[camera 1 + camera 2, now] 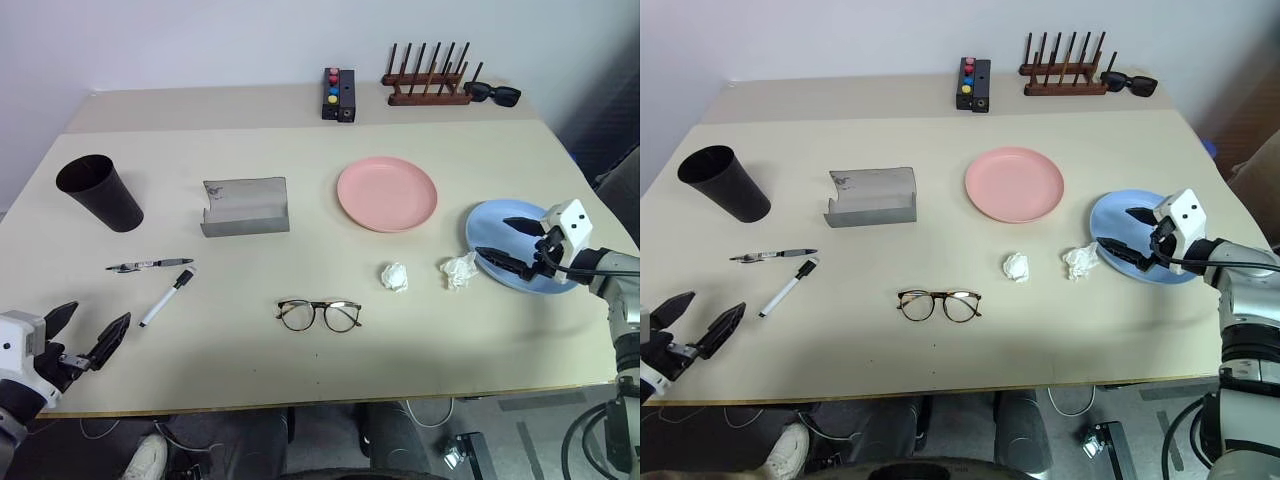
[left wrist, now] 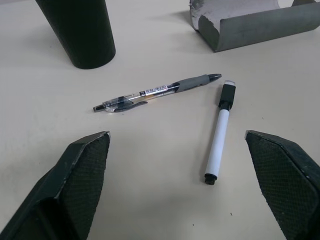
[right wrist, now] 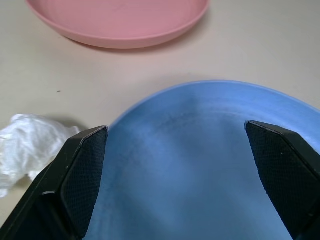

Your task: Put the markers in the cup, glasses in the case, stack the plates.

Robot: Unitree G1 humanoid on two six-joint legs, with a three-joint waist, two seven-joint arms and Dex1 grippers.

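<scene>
Left claw (image 1: 88,340) wide, empty, near white marker (image 1: 166,297): light, rolls; pinch mid-barrel. Right claw (image 1: 515,246) wide over blue plate (image 1: 485,222): stiff, slick; grip rim.

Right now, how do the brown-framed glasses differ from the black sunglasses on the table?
The glasses have thin brown frames and clear lenses; the sunglasses are black with dark lenses. The glasses lie near the table's front edge, in the open, while the sunglasses sit at the far edge beside the wooden rack. Both rest on the table with arms folded.
</scene>
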